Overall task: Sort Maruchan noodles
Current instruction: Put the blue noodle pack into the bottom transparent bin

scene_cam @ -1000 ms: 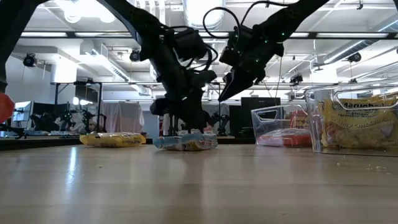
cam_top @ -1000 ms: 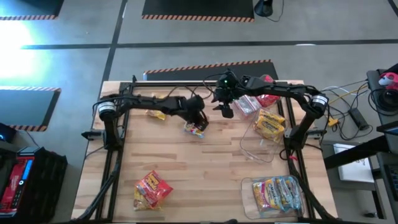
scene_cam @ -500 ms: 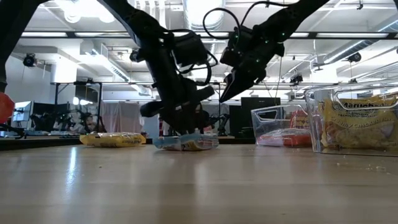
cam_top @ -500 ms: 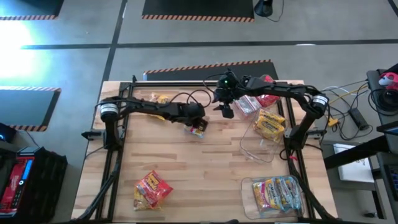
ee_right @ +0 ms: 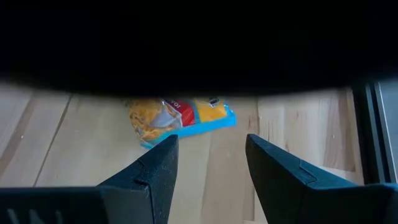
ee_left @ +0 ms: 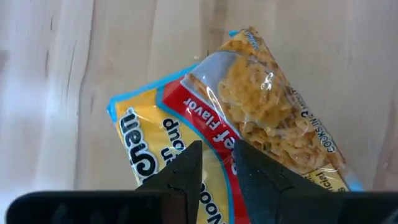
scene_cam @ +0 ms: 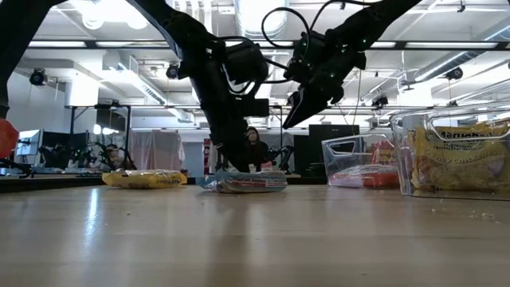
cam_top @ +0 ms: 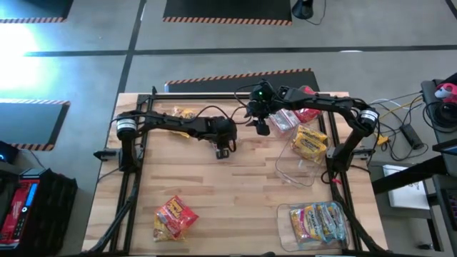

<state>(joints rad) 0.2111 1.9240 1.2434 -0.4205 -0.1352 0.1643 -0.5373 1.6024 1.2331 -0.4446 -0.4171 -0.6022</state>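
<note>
A light blue and yellow noodle packet (ee_left: 249,118) lies flat on the table near its middle, also seen in the low view (scene_cam: 245,183) and the right wrist view (ee_right: 180,121). My left gripper (cam_top: 224,146) stands over it and hides it from above, part open. My right gripper (cam_top: 261,127) hangs open in the air (scene_cam: 301,112), farther back and to the right of the packet. A yellow packet (cam_top: 182,114) lies flat near the far left edge. A red packet lies near the near left corner. My left gripper comes at the blue packet from above, pointing down. Its two fingertips (ee_left: 186,163) stand over the yellow and red printed end (ee_left: 219,140), a little apart. The packet rests flat on the table (scene_cam: 245,183).
Clear tubs stand along the right side: one with red packets (cam_top: 289,118), one with yellow packets (cam_top: 308,143), one with blue packets (cam_top: 318,223) at the near right corner. Bare wood lies in the middle and near part of the table (cam_top: 235,200).
My left gripper has come down and a little toward the near edge onto the blue packet, its wrist turning, and now covers it in the high view. The packet has slid slightly along the table. My right gripper has stayed almost still.
</note>
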